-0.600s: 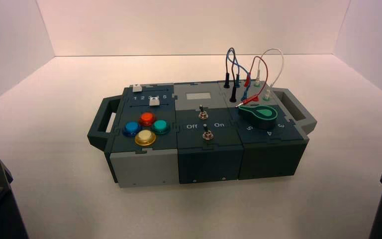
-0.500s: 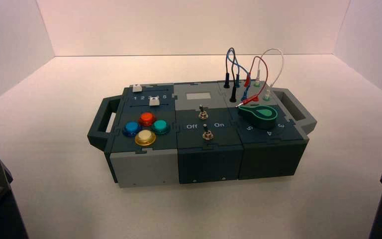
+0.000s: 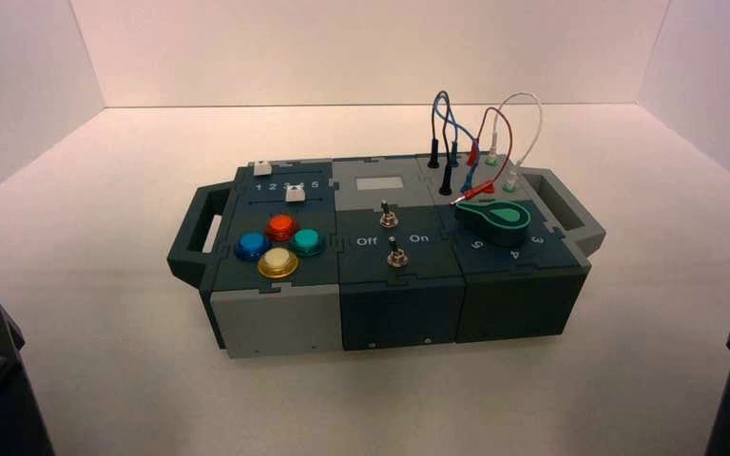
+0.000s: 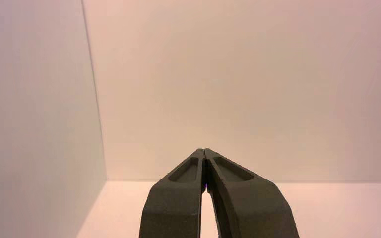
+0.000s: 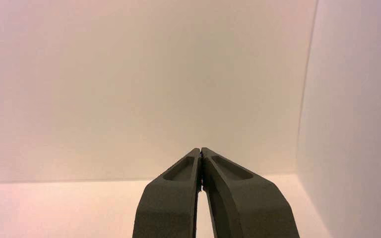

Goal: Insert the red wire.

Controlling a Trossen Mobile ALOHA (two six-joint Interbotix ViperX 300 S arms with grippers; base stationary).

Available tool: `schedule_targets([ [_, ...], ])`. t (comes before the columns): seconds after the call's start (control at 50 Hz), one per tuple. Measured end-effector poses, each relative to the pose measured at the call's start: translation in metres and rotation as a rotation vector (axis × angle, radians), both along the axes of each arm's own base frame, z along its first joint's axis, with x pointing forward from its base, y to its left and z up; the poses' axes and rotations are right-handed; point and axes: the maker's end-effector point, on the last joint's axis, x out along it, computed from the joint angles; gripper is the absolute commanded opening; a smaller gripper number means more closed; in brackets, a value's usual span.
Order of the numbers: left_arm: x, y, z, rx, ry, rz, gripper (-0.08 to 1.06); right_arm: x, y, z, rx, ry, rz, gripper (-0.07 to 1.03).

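The red wire [image 3: 507, 128] loops above the box's far right corner in the high view. One red plug [image 3: 473, 152] stands upright among the sockets. The other red plug [image 3: 476, 192] lies loose on the box top, its silver pin pointing left, beside the green knob [image 3: 496, 219]. My left gripper [image 4: 204, 150] is shut and empty, parked at the near left, facing the back wall. My right gripper [image 5: 200, 149] is shut and empty, parked at the near right. Neither wrist view shows the box.
The dark box [image 3: 380, 285] stands mid-table with handles at both ends. It bears coloured buttons [image 3: 278, 245], two toggle switches [image 3: 392, 236], white sliders [image 3: 294, 194], blue and black wires [image 3: 442, 128] and a white wire [image 3: 529, 119]. White walls enclose the table.
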Motion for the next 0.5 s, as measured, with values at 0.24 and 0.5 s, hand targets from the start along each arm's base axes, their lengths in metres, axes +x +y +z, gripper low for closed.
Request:
schedule_targets([
  [0.24,0.001,-0.045,-0.019,-0.047,0.194,-0.165,-0.03,-0.001,0.008,-0.03,0.087,0.207,0.024,-0.02],
  [0.5,-0.008,-0.087,-0.052,-0.005,0.497,-0.309,-0.03,-0.005,0.017,-0.05,0.133,0.409,0.051,-0.02],
])
